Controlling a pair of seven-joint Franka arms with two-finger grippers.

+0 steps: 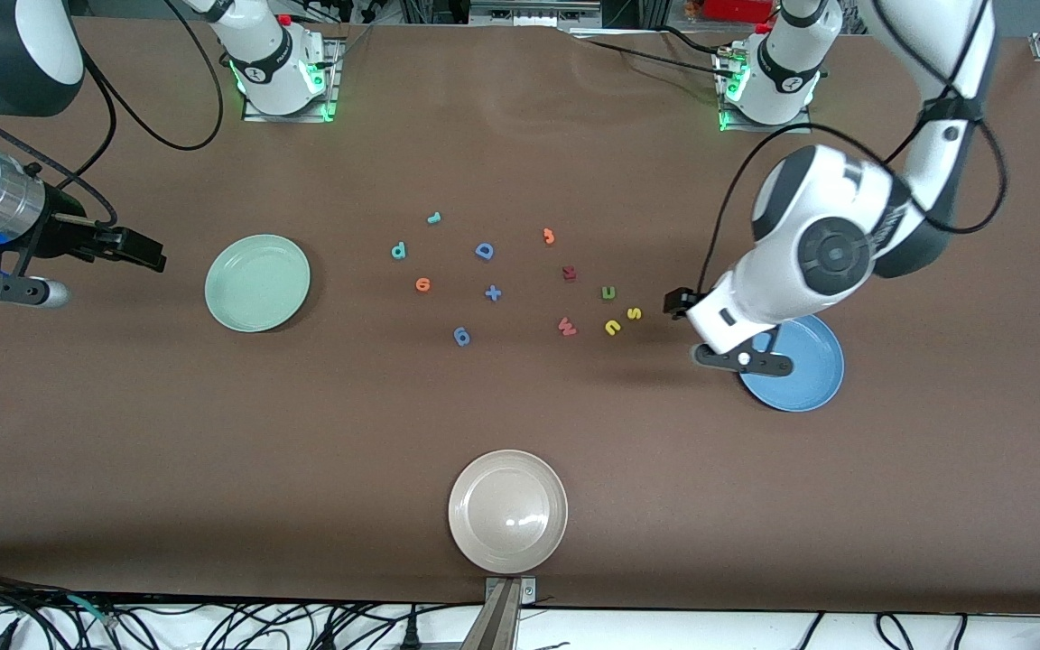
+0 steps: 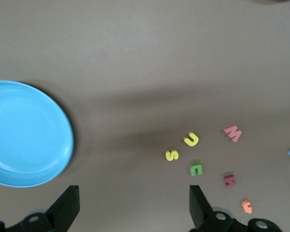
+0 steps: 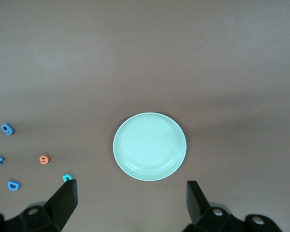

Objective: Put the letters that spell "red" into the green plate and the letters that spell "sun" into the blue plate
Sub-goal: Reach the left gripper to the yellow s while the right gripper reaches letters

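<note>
The right gripper (image 1: 145,251) waits open at 9 o'clock of the green plate (image 1: 257,283). The red letters (image 1: 422,285) and sun letters (image 1: 634,313) lie between the plates. The left gripper (image 1: 678,302) hangs open at the blue plate's (image 1: 800,379) 10 o'clock edge.
</note>
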